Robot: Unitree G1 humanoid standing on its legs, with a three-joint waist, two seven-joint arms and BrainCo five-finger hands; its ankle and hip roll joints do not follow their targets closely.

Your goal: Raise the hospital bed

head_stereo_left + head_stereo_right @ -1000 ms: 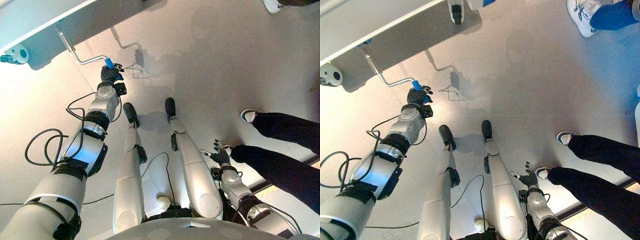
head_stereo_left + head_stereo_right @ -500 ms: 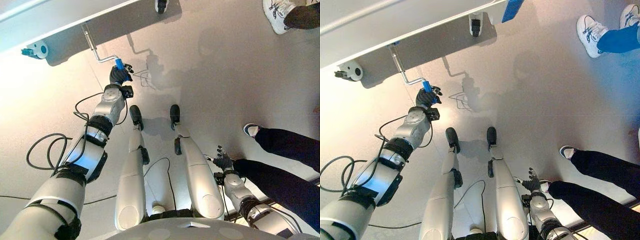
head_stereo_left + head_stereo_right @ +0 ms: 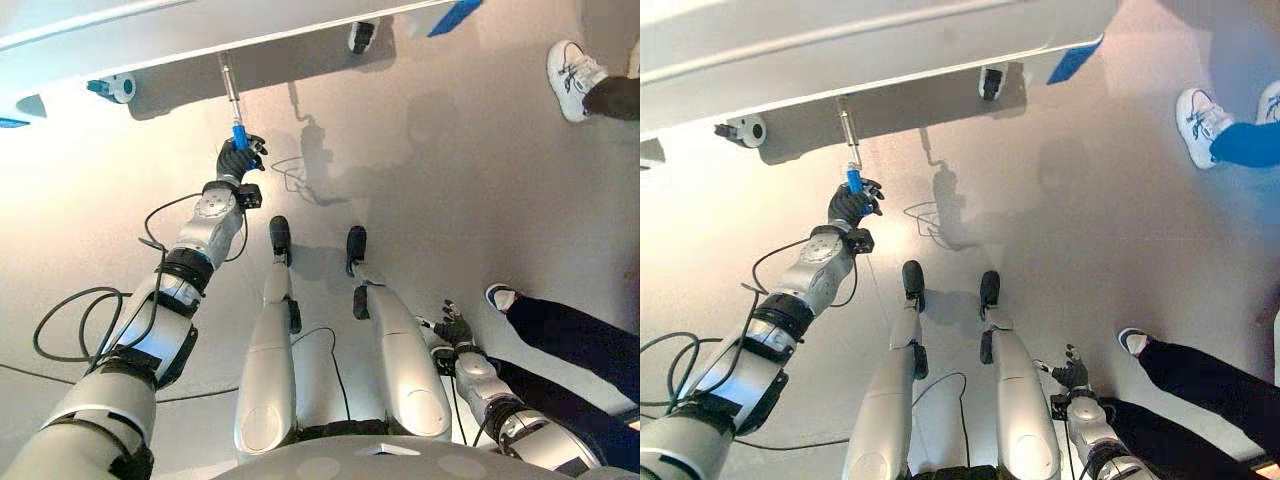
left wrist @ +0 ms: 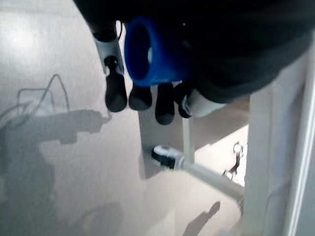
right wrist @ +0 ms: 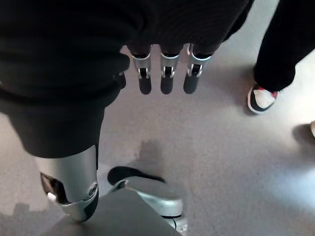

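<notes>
While the left hand [image 3: 236,158] curls round the crank's blue handle [image 3: 240,135], far left beneath the hospital bed [image 3: 790,50], the right hand [image 3: 455,329] hangs near right, fingers relaxed.

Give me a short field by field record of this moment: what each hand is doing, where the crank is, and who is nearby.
left hand: curled round the blue grip of the crank
crank: metal rod running from the grip up under the bed frame
bed frame: pale edge across the top, a caster below it
right hand: hanging low beside the robot, fingers relaxed, holding nothing
people: dark-trousered legs at the robot's right; white sneaker farther off
floor: plain grey
</notes>
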